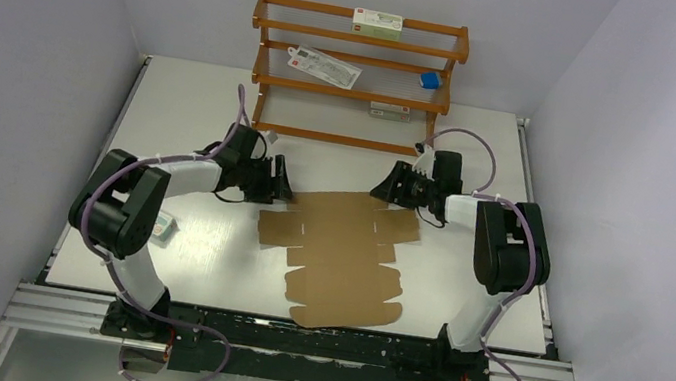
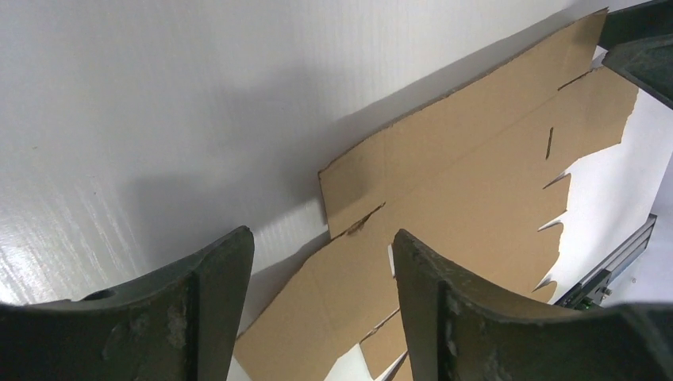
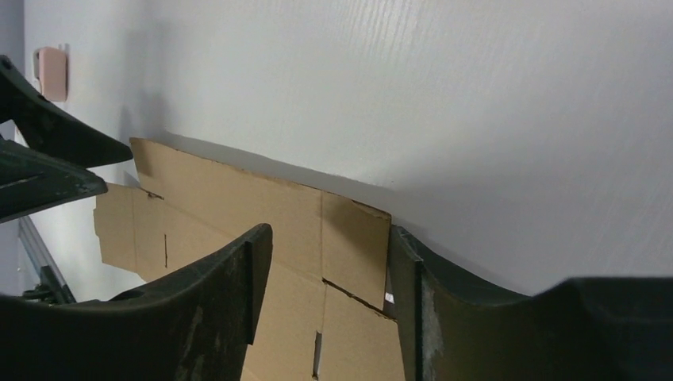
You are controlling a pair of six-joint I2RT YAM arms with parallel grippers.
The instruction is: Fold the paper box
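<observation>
The paper box (image 1: pixel 344 257) is a flat brown die-cut cardboard sheet with flaps and tabs, lying unfolded on the white table (image 1: pixel 186 97). My left gripper (image 1: pixel 284 182) is open at the sheet's far left corner, its jaws low over the flap there (image 2: pixel 349 182). My right gripper (image 1: pixel 382 190) is open at the sheet's far right corner, its jaws straddling the corner flap (image 3: pixel 353 246). Neither holds anything. In the right wrist view the left gripper's fingers (image 3: pixel 48 159) show at the far side of the sheet (image 3: pixel 230 206).
A wooden shelf rack (image 1: pixel 356 77) stands at the back, holding small white cartons (image 1: pixel 377 21) and a blue block (image 1: pixel 429 81). A small white carton (image 1: pixel 165 227) lies by the left arm. A metal rail (image 1: pixel 291 340) runs along the near edge.
</observation>
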